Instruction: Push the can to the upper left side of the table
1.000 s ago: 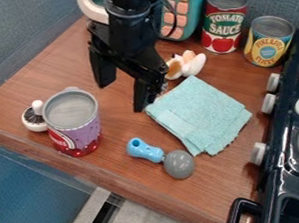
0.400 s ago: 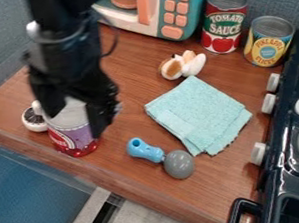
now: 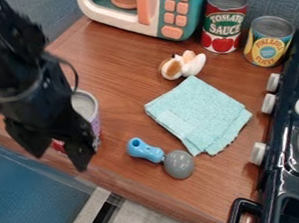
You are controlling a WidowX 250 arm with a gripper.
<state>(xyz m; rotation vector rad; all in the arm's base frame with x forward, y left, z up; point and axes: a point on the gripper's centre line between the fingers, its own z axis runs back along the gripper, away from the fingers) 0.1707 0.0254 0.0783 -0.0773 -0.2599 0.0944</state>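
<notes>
While claw (image 3: 60, 162) hangs wide, fingers apart, before purple can (image 3: 85, 104), partly hiding it, teal cloth (image 3: 199, 113) lies on desk (image 3: 117, 66) near blue-and-grey utensil (image 3: 178, 164).

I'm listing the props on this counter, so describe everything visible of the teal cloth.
The cloth is pale teal with a nubby, towel-like surface. It looks folded, with layers slightly offset at its lower end. It lies fairly flat on the brown, wood-look counter, set at a slant, its top corner pointing towards the toy food pieces. A utensil's round grey head sits close by its lowest corner. Nothing rests on it, and the gripper is clear of it.
</notes>
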